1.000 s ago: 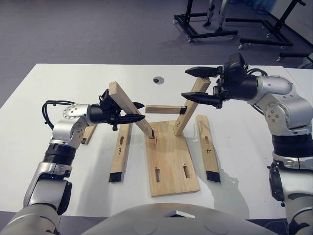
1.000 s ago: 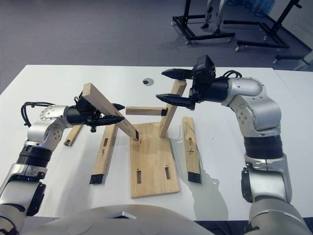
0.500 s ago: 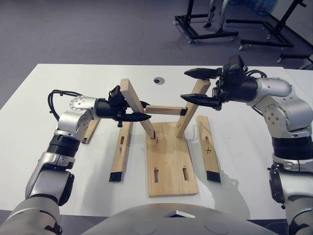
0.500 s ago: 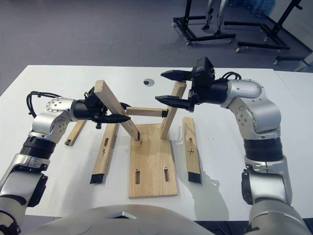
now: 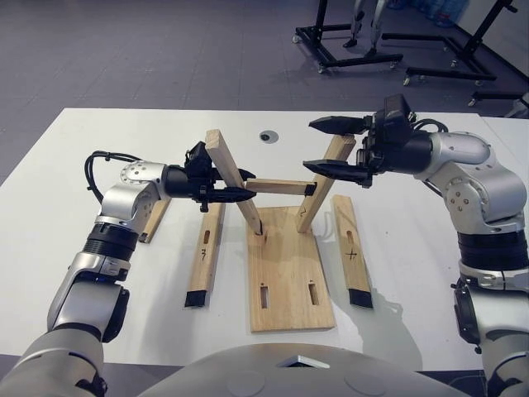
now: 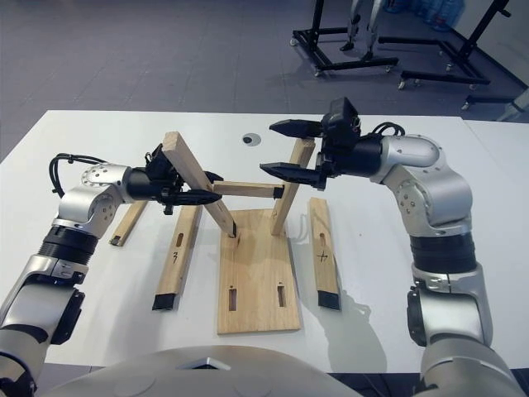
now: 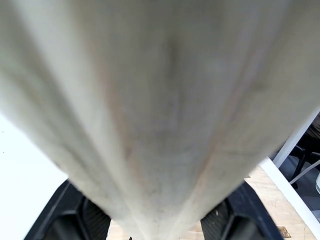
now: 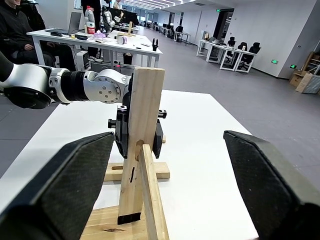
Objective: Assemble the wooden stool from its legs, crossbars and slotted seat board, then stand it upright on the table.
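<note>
Looking for what the coming move turns on, we settle on the joint between the crossbar (image 5: 277, 187) and the left leg (image 5: 248, 211). The crossbar runs level, its long axis lying across from one arm's side to the other. Its dark end is at the right leg (image 5: 318, 194), and its bare end reaches the inner face of the left leg, just beside the left claw (image 5: 231, 188). From the right wrist view the bare end seems to touch that face above a slot, though we cannot tell whether it is seated. Both legs lean outward with their feet at the far slots of the seat board (image 5: 289, 281), which lies flat on the surface (image 5: 413, 289). The left arm is the nearer to the joint: its claw is clamped across the upper part of the left leg, wood filling the space between its fingers. The right claw (image 5: 310, 144) is spread wide about the top of the right leg and appears to grip nothing. Two loose legs (image 5: 207, 252) lie flat on either side of the board. We judge that the left leg must tip toward the crossbar to close the joint
</note>
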Controlling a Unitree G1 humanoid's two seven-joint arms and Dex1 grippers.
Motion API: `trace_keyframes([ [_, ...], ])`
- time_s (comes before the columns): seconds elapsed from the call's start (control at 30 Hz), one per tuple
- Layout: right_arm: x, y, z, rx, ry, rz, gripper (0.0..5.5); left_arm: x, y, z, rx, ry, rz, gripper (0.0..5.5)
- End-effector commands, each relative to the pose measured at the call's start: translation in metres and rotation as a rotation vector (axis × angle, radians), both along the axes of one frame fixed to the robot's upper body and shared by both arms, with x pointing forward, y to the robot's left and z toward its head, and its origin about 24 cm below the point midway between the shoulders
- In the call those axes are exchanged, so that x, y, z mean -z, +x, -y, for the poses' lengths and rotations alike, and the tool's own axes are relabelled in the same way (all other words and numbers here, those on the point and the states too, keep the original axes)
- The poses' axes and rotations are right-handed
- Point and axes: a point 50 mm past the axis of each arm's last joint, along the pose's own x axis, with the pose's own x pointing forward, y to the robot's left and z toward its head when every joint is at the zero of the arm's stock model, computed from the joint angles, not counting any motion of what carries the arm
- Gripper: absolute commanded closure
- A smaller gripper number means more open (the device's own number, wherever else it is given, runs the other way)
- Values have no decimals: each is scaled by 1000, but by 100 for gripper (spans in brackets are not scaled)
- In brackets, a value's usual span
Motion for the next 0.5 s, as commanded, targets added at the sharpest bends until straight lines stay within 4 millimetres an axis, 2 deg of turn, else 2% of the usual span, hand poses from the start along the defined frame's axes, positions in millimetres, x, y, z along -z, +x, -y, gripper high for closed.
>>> trace_keyframes([
  [0.03, 16, -2, -4, -18, -35, -78, 150, 50, -16, 3, 0, 151, -202, 348],
  [0.23, 18, -3, -5, -17, -36, -81, 150, 55, -16, 0, -11, 144, -228, 348],
  [0.4, 18, -3, -5, -18, -35, -80, 150, 54, -14, 6, 7, 172, -217, 348],
  [0.5, 17, -4, -4, -9, -30, -78, 150, 57, -14, 8, 56, 248, -211, 348],
])
